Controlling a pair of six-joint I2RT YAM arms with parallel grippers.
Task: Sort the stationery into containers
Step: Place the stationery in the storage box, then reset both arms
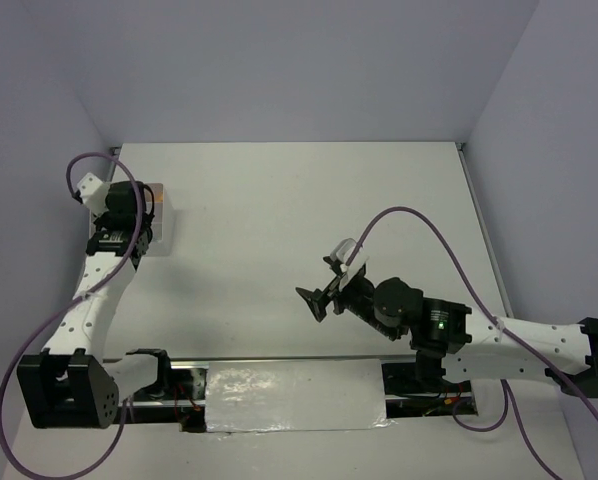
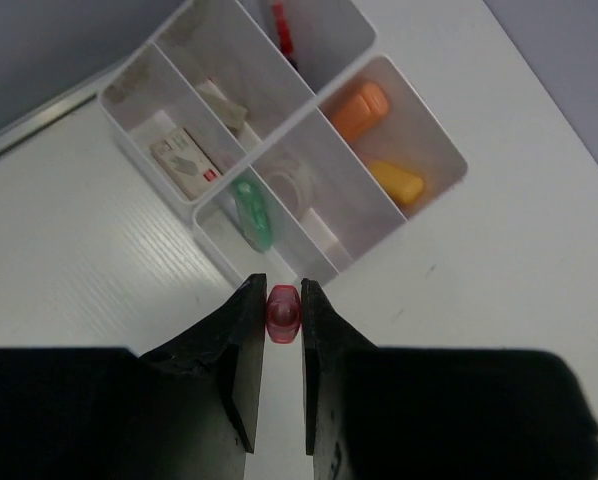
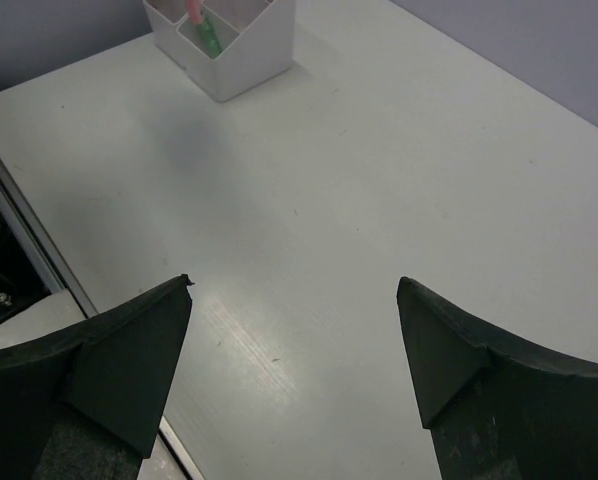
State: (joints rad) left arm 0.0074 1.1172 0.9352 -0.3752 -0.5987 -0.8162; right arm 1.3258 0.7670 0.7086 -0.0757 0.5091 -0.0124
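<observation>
The left gripper (image 2: pixel 282 298) clamps a red pen (image 2: pixel 282 318) seen end-on. Its body is hidden, with the long axis pointing down over the box (image 2: pixel 399 222). The right gripper (image 3: pixel 294 335) gapes empty.

The table (image 1: pixel 299 200) is plain white. A white divided box (image 3: pixel 249 60) sits on it near its left edge.
</observation>
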